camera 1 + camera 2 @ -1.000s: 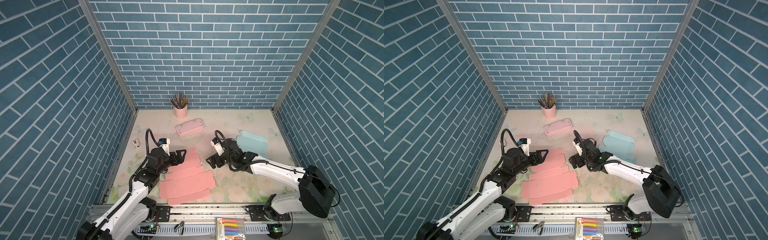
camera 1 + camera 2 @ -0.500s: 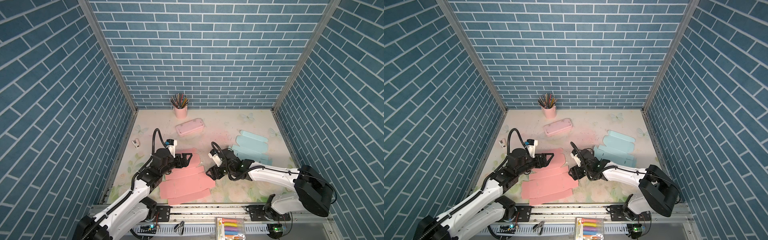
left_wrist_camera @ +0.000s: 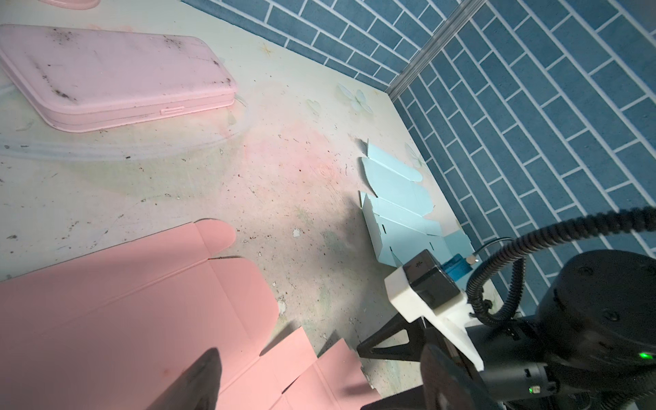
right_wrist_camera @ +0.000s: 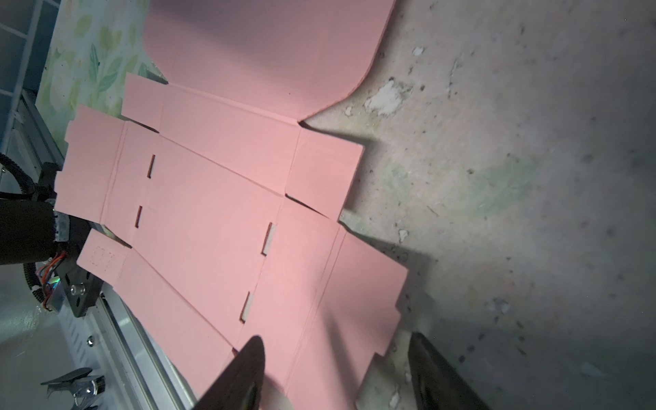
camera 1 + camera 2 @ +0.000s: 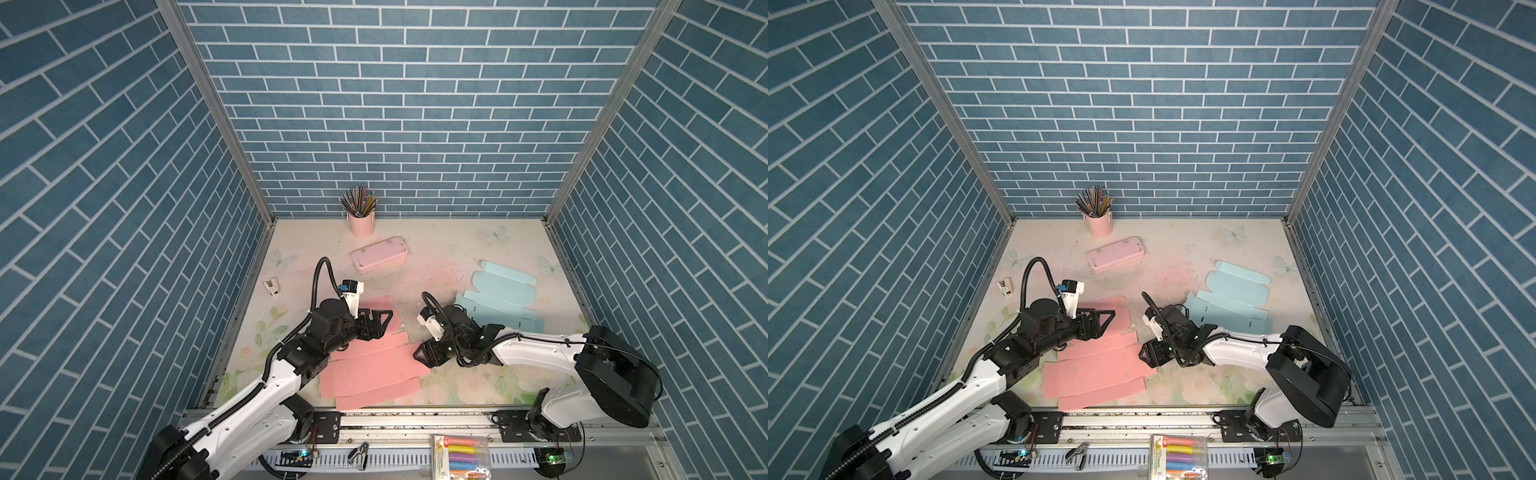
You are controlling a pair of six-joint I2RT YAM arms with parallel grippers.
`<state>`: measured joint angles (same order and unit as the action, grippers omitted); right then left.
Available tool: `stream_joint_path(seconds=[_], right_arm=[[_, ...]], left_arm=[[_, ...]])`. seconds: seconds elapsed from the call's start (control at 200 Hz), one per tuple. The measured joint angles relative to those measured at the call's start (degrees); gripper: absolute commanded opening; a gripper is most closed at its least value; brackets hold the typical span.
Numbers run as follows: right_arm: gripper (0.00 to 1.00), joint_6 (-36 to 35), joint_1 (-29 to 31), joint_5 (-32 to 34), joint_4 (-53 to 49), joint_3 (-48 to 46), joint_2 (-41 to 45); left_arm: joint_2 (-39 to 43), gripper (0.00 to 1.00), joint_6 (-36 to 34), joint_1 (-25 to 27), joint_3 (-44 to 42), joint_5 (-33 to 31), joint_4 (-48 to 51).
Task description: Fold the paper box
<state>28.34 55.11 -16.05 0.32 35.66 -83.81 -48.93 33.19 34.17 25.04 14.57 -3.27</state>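
Observation:
The paper box, a flat pink cut-out sheet (image 5: pixel 374 370) (image 5: pixel 1096 370), lies unfolded at the front middle of the table. My left gripper (image 5: pixel 380 324) (image 5: pixel 1102 322) hovers open over its far part, and in the left wrist view the pink sheet (image 3: pixel 124 312) and its side flaps lie under the left gripper (image 3: pixel 319 383). My right gripper (image 5: pixel 424 357) (image 5: pixel 1148 355) is at the sheet's right edge. In the right wrist view one finger (image 4: pixel 245 376) is over the pink sheet (image 4: pixel 213 213) and the other over bare table, so the right gripper (image 4: pixel 337 372) is open astride the edge flap.
A flat light-blue sheet (image 5: pixel 494 299) (image 3: pixel 394 206) lies behind the right arm. A pink pencil case (image 5: pixel 380 254) and a pink cup of pencils (image 5: pixel 360 216) stand at the back. A small white item (image 5: pixel 272 286) is by the left wall. A crayon pack (image 5: pixel 459 455) sits on the front rail.
My right gripper has come forward to the pink sheet's right edge and its jaws have narrowed. My left gripper has moved right over the sheet's far part, still open.

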Motion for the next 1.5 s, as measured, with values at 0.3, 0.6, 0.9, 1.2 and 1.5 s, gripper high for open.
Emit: stream_joint_path(seconds=[0.3,0.6,0.9,1.2,1.5], right_arm=[[0.56,0.4,0.0,-1.5,2.0,0.3,-3.0],[0.4,1.4,0.0,-2.4,2.8,1.9,-5.5],[0.24,1.9,0.0,-2.4,3.1,3.2,-7.6],[0.14,1.8,-1.9,-3.6,4.0,3.2,-7.9],[0.08,-3.0,-8.3,-6.4,0.7,9.3,-11.2]], left_arm=[[1.7,0.88,-1.4,0.7,1.2,0.1,0.1],[2.2,0.88,-2.4,0.8,1.5,0.0,0.3],[3.7,0.88,-3.3,0.9,1.5,-0.7,1.4],[3.5,0.88,-3.4,0.9,2.0,-2.6,2.5],[4.7,0.88,-3.0,0.9,2.0,-5.7,3.3]])
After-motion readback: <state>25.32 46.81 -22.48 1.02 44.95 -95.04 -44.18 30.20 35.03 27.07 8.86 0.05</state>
